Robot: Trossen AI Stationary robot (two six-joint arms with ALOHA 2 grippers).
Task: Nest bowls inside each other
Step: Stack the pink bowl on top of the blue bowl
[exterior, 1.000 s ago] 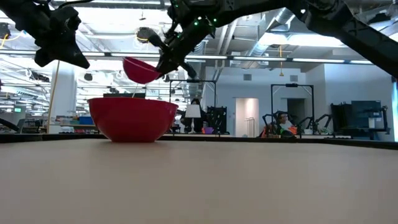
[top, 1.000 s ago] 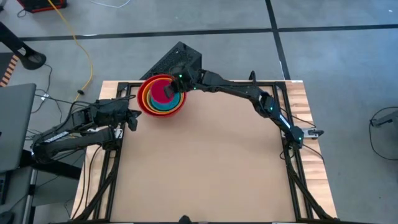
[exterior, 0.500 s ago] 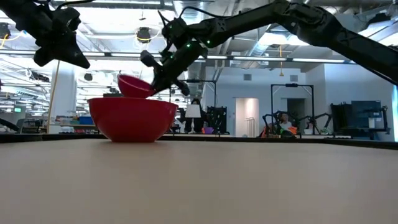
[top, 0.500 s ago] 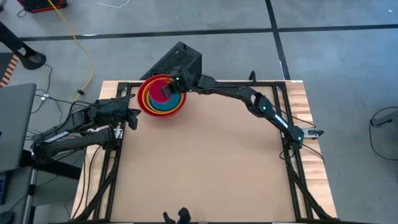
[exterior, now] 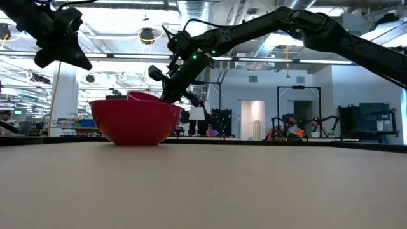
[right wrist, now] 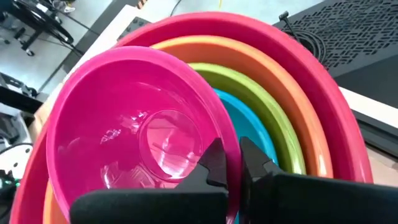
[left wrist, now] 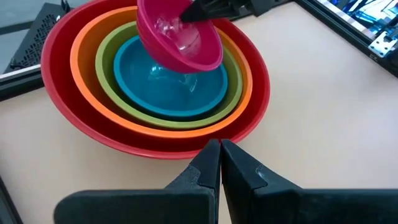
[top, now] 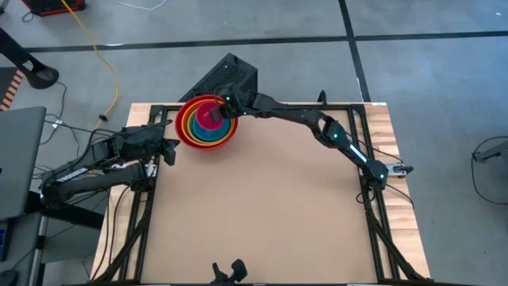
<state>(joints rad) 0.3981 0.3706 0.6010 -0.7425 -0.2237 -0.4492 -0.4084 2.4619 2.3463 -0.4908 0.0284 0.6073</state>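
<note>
Four bowls sit nested at the table's far left: red (top: 184,131) outermost, then orange (left wrist: 87,68), lime green (left wrist: 107,65) and blue (left wrist: 168,93). The red one rests by its base on the table (exterior: 135,121). The small pink bowl (right wrist: 124,124) hangs tilted inside the stack, over the blue bowl, with my right gripper (right wrist: 231,158) shut on it. In the low view only its rim (exterior: 141,96) shows above the red rim. My left gripper (left wrist: 219,148) is shut and holds nothing, raised beside the stack's left side (top: 170,151). My right gripper pinches the pink bowl's rim (right wrist: 229,140), one finger (right wrist: 214,163) inside the bowl and one (right wrist: 254,163) outside. The fingers slant down from the table's far right. The bowl hangs tilted with its mouth up; whether it touches the blue bowl, I cannot tell.
A black perforated box (top: 226,75) lies just beyond the table's far edge behind the stack. Black frame rails (top: 147,214) run along the table's left and right sides. The brown tabletop (top: 262,206) stretches bare from the middle toward the near edge.
My right gripper has gone down and a little toward the table's left with the pink bowl. The bowl hung well above the red rim before; it has sunk into the stack, still tilted, so only its rim shows above the red bowl.
</note>
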